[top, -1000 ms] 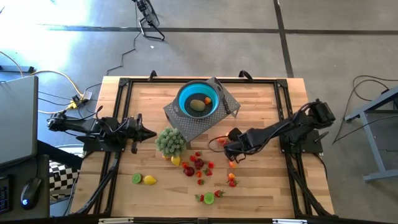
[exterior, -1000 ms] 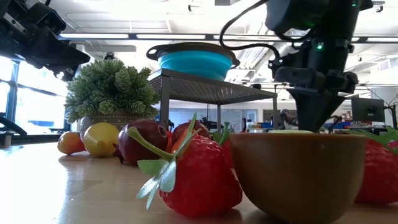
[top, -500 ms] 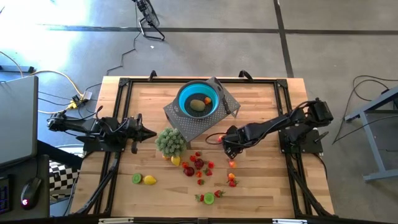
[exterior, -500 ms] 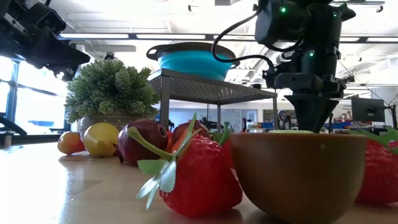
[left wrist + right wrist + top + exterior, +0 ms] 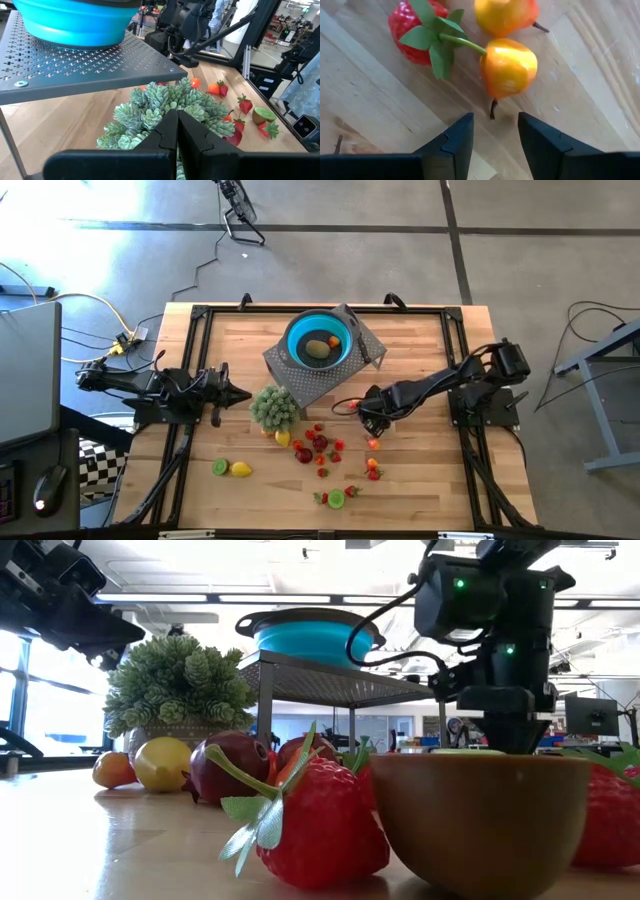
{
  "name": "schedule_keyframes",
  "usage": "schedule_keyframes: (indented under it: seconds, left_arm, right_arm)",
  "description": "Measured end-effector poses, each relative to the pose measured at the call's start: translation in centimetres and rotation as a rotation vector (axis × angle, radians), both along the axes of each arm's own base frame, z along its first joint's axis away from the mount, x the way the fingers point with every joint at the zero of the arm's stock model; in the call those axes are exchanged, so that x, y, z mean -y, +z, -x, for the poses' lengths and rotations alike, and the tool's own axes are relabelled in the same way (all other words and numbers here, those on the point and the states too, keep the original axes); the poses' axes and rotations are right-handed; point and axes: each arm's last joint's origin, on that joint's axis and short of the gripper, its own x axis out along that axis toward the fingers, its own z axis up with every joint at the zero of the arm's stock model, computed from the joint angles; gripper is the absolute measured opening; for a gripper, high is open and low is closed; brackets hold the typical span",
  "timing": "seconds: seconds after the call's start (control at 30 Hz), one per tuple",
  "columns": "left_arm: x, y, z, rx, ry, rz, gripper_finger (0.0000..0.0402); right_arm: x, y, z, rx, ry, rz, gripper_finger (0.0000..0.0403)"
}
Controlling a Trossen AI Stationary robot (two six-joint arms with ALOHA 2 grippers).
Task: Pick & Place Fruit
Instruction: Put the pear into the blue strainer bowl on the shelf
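Right gripper [image 5: 368, 420] sits low over the table just right of the scattered fruit; from its wrist camera I see both dark fingers [image 5: 455, 140] parted with bare wood between them, gripping nothing; just ahead of the fingertips lies a small orange-yellow fruit [image 5: 508, 66] with a dark stem, a second one [image 5: 505, 14] beyond it, and a strawberry [image 5: 415, 30] with green leaves beside them, all resting on the wooden table [image 5: 420, 480]. From above I read the main scatter of red fruit [image 5: 318, 445] near the table's middle, a lime half [image 5: 336, 498] toward the near edge, and a lemon [image 5: 241, 469] with a lime slice [image 5: 219, 467] off to the left; two pieces already lie in the blue bowl [image 5: 318, 340], which stands on the perforated metal stand [image 5: 310, 385]. Left gripper [image 5: 243, 394] hangs beside the small potted plant [image 5: 274, 406]; its wrist view shows the fingers [image 5: 190, 137] pressed together, empty.
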Motion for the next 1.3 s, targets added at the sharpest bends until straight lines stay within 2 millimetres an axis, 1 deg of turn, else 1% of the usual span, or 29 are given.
schedule_keyframes:
  seconds: [0.4, 0.6, 0.7, 1.0, 1.07, 1.3]
  left_arm:
    - [0.00, 0.00, 0.00, 0.000, 0.000, 0.000, 0.0001]
    - [0.00, 0.00, 0.00, 0.000, -0.001, 0.000, 0.0001]
    - [0.00, 0.00, 0.00, 0.000, 0.000, 0.000, 0.0001]
    - [0.00, 0.00, 0.00, 0.000, -0.001, 0.000, 0.0001]
    - [0.00, 0.00, 0.00, 0.000, -0.001, 0.000, 0.0001]
    - [0.00, 0.00, 0.00, 0.000, -0.001, 0.000, 0.0001]
  right_arm:
    - [0.13, -0.02, -0.23, 0.004, 0.105, -0.018, 0.0148]
    - [0.08, -0.03, -0.25, 0.003, 0.123, -0.039, 0.0145]
    - [0.06, -0.03, -0.27, 0.005, 0.114, -0.047, 0.0123]
    - [0.01, -0.02, -0.29, 0.012, 0.066, -0.054, 0.0016]
    - [0.03, -0.02, -0.28, 0.013, 0.055, -0.049, 0.0008]
    - [0.01, -0.02, -0.26, 0.012, 0.045, -0.049, 0.0004]
